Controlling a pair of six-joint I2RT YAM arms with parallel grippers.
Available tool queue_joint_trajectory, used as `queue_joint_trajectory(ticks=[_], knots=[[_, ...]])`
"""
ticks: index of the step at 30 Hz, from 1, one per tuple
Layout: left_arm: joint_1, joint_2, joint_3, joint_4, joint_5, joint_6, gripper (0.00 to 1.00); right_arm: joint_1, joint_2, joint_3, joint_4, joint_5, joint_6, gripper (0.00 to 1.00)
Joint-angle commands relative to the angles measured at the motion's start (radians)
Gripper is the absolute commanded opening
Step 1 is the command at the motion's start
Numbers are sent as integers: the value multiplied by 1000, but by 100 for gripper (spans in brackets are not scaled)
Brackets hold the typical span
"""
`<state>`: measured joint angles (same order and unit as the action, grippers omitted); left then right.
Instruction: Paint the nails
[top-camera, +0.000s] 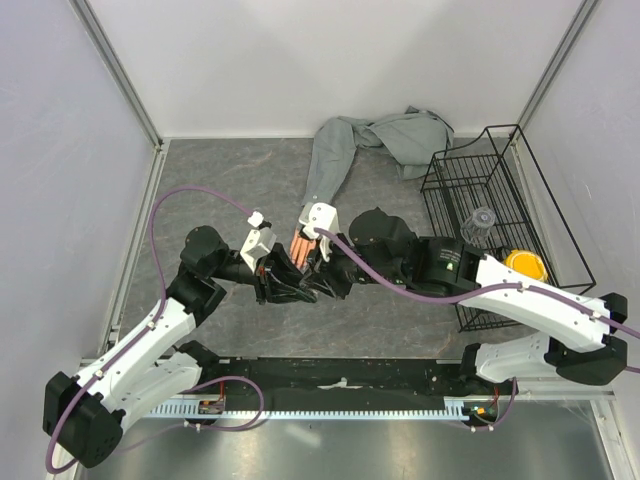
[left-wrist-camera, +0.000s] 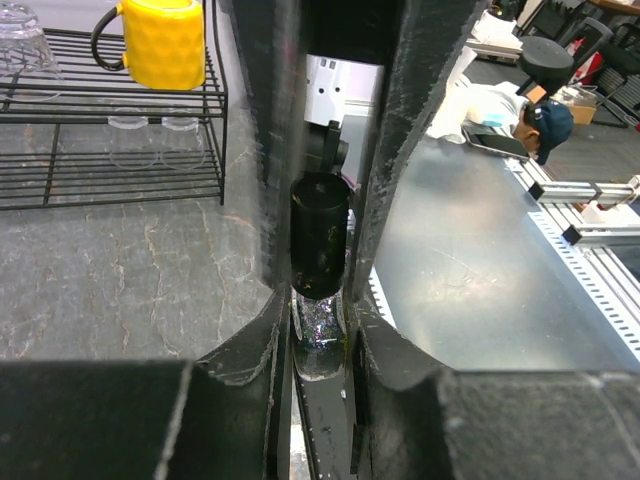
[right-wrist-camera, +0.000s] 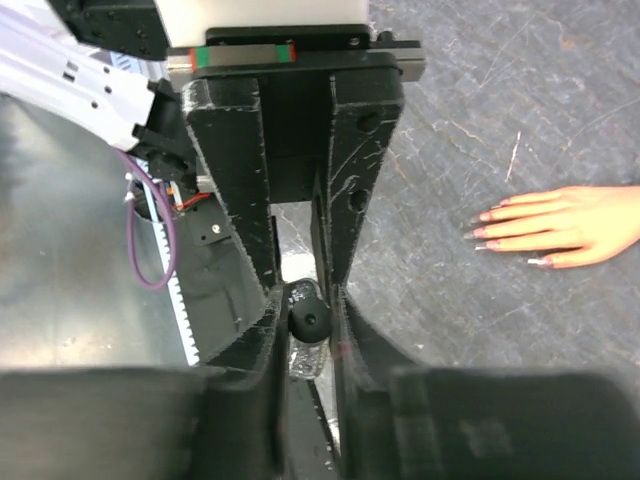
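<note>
The peach mannequin hand (top-camera: 303, 245) lies palm down on the grey mat, its grey sleeve (top-camera: 335, 160) running back. In the right wrist view the hand (right-wrist-camera: 565, 228) is at the right edge and its small pinkish nails (right-wrist-camera: 483, 232) point left. Both grippers meet just in front of the fingertips. My left gripper (top-camera: 283, 283) (left-wrist-camera: 318, 312) is shut on the glass body of a small polish bottle (left-wrist-camera: 318, 330). My right gripper (top-camera: 318, 283) (right-wrist-camera: 308, 300) is shut on the bottle's black cap (right-wrist-camera: 307, 312) (left-wrist-camera: 318, 235).
A black wire rack (top-camera: 480, 190) stands at the right with a yellow mug (top-camera: 525, 265) (left-wrist-camera: 165, 40) and a clear glass (top-camera: 480, 225) in it. The mat ends at a metal strip (left-wrist-camera: 470, 270) along the near edge. White walls close in the sides.
</note>
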<state>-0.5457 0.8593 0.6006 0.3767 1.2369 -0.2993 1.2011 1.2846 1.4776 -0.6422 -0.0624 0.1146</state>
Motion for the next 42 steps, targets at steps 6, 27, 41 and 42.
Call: queue_joint_trajectory(ticks=[6,27,41,42], knots=[[3,-83,63,-278,-331,215,2,17,42,29,41,112,92,0],[52,-155,59,-389,-645,262,2,252,63,63,21,929,291,75],[40,13,19,-15,-8,-6,2,3,-134,0,-7,136,99,81],[33,17,19,-13,8,-6,2,-4,-125,-2,-5,68,93,80]])
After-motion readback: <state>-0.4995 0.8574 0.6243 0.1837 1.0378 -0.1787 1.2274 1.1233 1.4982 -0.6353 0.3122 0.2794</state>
